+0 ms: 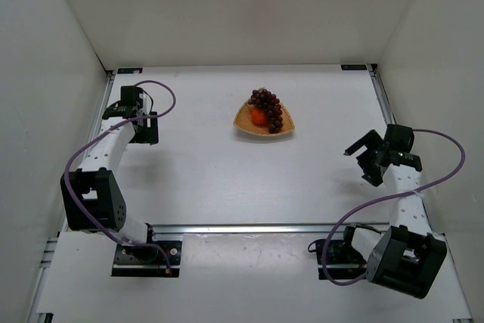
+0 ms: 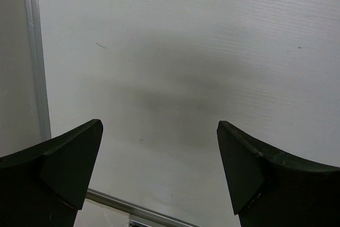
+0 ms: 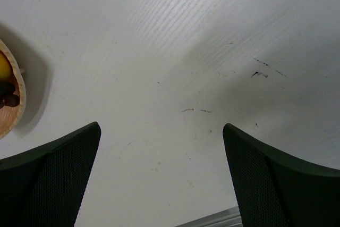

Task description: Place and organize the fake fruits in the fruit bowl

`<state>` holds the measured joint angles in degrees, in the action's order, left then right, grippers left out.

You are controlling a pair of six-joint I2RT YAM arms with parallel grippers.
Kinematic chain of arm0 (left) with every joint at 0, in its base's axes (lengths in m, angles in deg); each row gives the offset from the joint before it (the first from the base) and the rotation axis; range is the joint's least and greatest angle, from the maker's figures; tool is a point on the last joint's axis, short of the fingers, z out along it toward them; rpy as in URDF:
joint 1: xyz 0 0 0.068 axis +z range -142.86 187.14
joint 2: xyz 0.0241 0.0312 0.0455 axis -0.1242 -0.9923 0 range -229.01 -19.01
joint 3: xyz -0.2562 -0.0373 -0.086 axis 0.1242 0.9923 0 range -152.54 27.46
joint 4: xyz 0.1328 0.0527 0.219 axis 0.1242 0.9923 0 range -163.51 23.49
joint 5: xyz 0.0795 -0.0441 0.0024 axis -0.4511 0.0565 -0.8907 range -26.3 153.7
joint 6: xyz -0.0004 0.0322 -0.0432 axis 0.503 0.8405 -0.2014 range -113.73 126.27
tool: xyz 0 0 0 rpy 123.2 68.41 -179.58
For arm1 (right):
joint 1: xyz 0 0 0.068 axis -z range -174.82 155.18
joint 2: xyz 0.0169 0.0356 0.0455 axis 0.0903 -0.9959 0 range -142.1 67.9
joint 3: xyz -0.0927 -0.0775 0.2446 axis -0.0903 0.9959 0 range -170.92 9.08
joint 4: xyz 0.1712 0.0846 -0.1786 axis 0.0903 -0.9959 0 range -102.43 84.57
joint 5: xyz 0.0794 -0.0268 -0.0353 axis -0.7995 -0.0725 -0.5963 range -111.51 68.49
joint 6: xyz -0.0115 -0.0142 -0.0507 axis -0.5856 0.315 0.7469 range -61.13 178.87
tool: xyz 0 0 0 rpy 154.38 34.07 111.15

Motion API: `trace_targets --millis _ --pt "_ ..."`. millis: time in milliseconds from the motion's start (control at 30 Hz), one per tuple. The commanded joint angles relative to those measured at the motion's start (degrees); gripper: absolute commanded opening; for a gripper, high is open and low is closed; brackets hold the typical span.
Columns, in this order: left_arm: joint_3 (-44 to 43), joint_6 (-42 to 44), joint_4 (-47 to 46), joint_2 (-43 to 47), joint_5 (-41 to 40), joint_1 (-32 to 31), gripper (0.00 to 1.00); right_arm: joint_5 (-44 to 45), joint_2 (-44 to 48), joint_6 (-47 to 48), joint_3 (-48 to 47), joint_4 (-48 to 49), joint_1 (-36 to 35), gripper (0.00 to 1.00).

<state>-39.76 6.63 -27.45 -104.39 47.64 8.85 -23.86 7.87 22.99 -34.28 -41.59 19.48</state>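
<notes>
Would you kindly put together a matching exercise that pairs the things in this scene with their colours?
Things:
1. grape bunch
2. round fruit
3. fruit bowl
4. table

Colours:
A. white
B. tan
C. dark purple-red
D. orange

Pairs: 1-C, 2-D, 3-B, 4-A.

The fruit bowl (image 1: pixel 242 121) is tan wood; the grape bunch (image 1: pixel 271 107) dark purple-red, the orange (image 1: pixel 259 116) bright orange, another fruit (image 3: pixel 2 66) yellow. The surface (image 1: pixel 204 172) is white, faintly grained, with dark scuffs. The left hand (image 2: pixel 159 126) and right hand (image 3: pixel 162 126) are black, the 2 cables (image 1: pixel 156 82) purple
</notes>
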Motion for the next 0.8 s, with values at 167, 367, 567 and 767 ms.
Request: trace_targets --millis 167,367,567,767 --pt "-0.45 -0.54 -0.01 3.38 -0.29 0.31 1.0 -4.42 -0.53 1.07 0.55 1.45 2.83 1.0" --pt "-0.45 -0.54 -0.01 3.38 -0.29 0.31 1.0 -3.28 -0.53 2.21 -0.06 0.83 2.83 1.0" --pt "-0.45 -0.54 -0.01 3.38 -0.29 0.31 1.0 -3.28 -0.53 2.22 0.55 0.83 2.83 1.0" --pt "-0.45 -0.54 -0.01 3.38 -0.29 0.31 1.0 -3.88 0.79 2.22 1.69 1.53 2.83 1.0"
